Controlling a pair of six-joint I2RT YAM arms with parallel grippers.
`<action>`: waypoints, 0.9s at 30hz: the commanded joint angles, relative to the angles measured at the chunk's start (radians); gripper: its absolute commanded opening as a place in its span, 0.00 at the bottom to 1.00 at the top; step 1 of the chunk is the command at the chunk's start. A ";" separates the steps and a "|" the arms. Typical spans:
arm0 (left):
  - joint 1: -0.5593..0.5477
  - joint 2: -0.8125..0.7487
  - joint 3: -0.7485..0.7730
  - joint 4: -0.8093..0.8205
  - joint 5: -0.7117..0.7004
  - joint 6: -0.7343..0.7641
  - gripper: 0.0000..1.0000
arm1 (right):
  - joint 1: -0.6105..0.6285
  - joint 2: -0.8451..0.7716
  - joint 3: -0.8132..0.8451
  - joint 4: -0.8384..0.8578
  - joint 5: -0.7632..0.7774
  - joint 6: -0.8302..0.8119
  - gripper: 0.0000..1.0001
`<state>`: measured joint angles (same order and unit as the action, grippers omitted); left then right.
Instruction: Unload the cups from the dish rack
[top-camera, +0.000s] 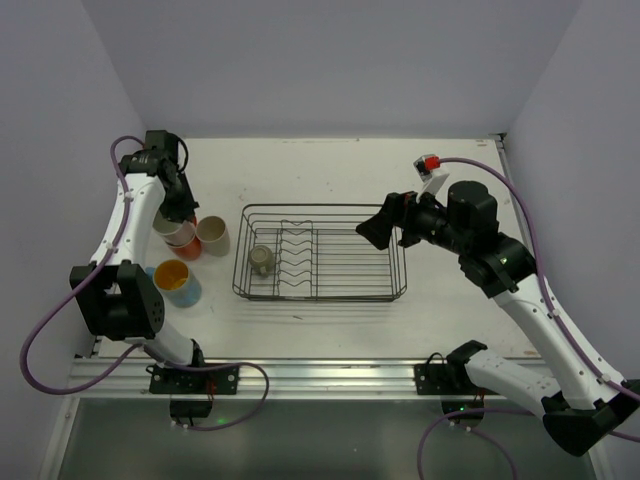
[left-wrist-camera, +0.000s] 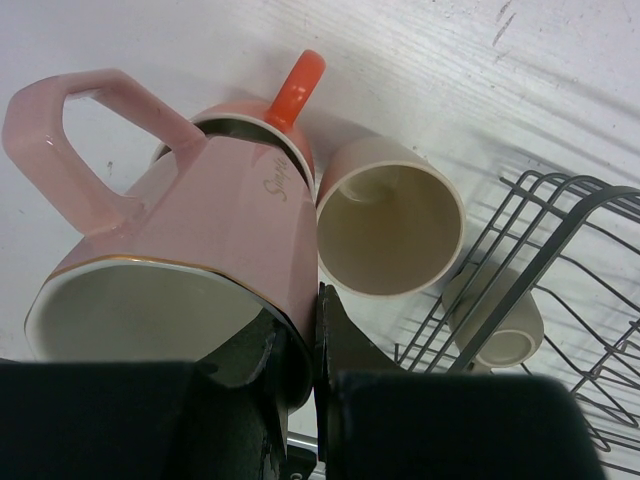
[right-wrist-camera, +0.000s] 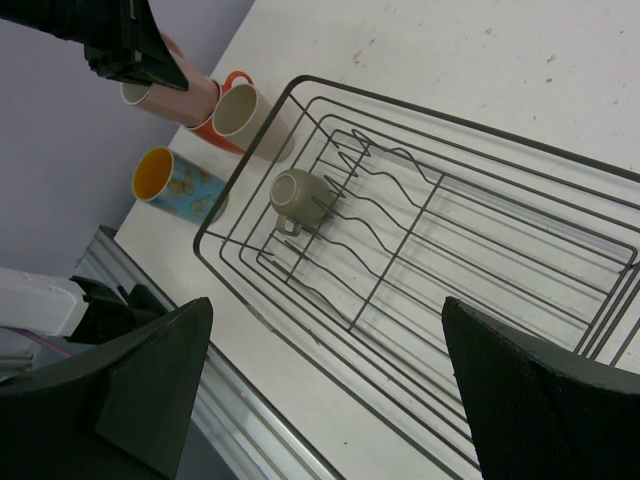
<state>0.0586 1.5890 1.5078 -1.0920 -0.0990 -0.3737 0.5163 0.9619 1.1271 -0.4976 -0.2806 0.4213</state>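
Dish rack (top-camera: 350, 262): black wire, rectangular | pink mug (left-wrist-camera: 220, 230): glossy, faceted

The dish rack (top-camera: 322, 207), a black wire basket with upright dividers in its middle, stands flat. At its left end sits the olive-grey mug (top-camera: 261, 260), base showing. Just beside the rack's left end stands the beige mug (top-camera: 213, 235), upright and mouth up. Touching it, farther from the rack, is the orange mug (top-camera: 187, 248). The pink mug (top-camera: 172, 228) leans tilted with its base in the orange mug's mouth, its rim pinched by the left gripper (left-wrist-camera: 300, 350). The light blue mug (top-camera: 176, 282), yellow inside, stands upright off the rack's near-left corner.
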 joint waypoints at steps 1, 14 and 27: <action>0.007 -0.027 0.048 -0.012 -0.008 0.015 0.00 | -0.002 -0.002 0.011 0.016 -0.026 -0.018 0.99; 0.007 -0.021 0.022 -0.017 -0.028 0.001 0.00 | -0.002 -0.011 0.007 0.018 -0.034 -0.015 0.99; 0.007 -0.023 -0.060 0.018 -0.028 -0.013 0.05 | -0.002 -0.018 0.002 0.018 -0.037 -0.013 0.99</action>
<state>0.0586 1.5883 1.4612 -1.0771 -0.1139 -0.3820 0.5163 0.9615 1.1271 -0.4973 -0.2878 0.4213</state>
